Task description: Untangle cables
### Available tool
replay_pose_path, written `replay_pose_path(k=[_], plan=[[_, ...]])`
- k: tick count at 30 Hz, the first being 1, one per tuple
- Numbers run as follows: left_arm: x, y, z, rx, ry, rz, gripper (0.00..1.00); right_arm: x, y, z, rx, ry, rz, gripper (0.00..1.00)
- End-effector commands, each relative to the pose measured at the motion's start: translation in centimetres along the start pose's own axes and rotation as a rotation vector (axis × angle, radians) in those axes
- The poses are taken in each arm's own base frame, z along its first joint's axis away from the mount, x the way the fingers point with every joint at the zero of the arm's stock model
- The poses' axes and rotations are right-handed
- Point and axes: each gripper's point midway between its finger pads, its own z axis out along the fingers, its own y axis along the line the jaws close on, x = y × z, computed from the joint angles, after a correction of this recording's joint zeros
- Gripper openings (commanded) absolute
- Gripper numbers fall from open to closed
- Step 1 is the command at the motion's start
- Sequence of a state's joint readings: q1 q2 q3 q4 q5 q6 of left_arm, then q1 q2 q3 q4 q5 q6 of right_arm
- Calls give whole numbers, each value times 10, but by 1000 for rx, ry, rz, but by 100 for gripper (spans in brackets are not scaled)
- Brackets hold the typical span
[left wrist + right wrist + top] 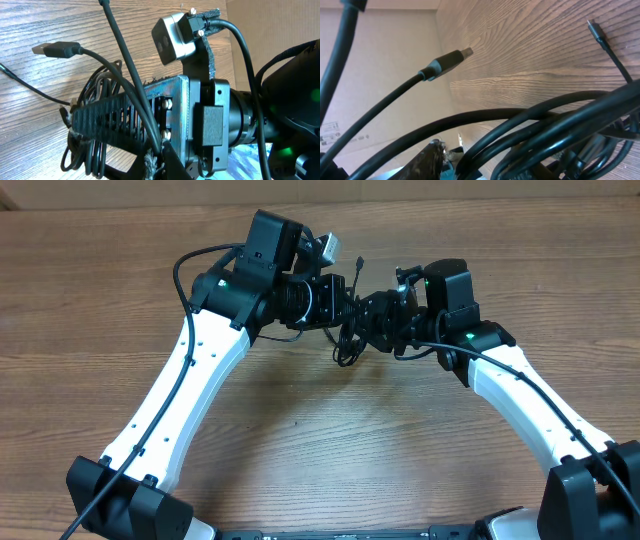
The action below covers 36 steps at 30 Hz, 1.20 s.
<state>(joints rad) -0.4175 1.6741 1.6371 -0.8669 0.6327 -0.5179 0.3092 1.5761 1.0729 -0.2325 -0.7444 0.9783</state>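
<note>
The cables are a bundle of thin black loops held above the wooden table between my two grippers. My left gripper meets my right gripper at the table's middle back. In the left wrist view the right gripper's ribbed fingers are partly open against the looped bundle, and one cord runs down into my left jaws, which look shut on it. A silver USB plug sticks out free. In the right wrist view the cords fill the frame at the right jaws; a USB plug and a small plug hang free.
The wooden table lies under both arms. A cardboard wall runs along the back. The thick black robot cables loop off the left arm. The right arm's wrist camera sits close to the left gripper.
</note>
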Motion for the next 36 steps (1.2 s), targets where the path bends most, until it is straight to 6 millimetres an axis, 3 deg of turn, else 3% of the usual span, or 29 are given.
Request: replay_pose_path(k=[1,5,11,13,16,20,24,29,32,36], plan=[[-4,-6,-3,25,-6,1,4,1,4,1,-11,6,-54,39],[-6,-7,-4,29,-14,-19,4,-2,0,1,8,-13,-48,30],[-15,-5,-7,37,-43,-63,4,-9,-7,1,48,-57,-41,27],[-16,-4,-9,38,-46,-68,5,-9,-7,1,49,-55,-58,21],[-18,0,-10,29,-51,-75,4,-6,-10,1,57,-46,-55,4],[-18,10,-14,2,-50,-64,4,-3,-2,-4,25,-25,-64,4],[-16,34,-19,-94,-54,-74,4,0,16,-20,-39,-12,-92,4],[-7,72,-29,-275,-34,-34,4,0,45,-64,-174,16,-105,4],[-1,86,-33,-350,-8,18,4,-6,52,-86,-236,29,-55,4],[7,89,-32,-362,29,62,4,-14,62,-99,-294,31,-20,4]])
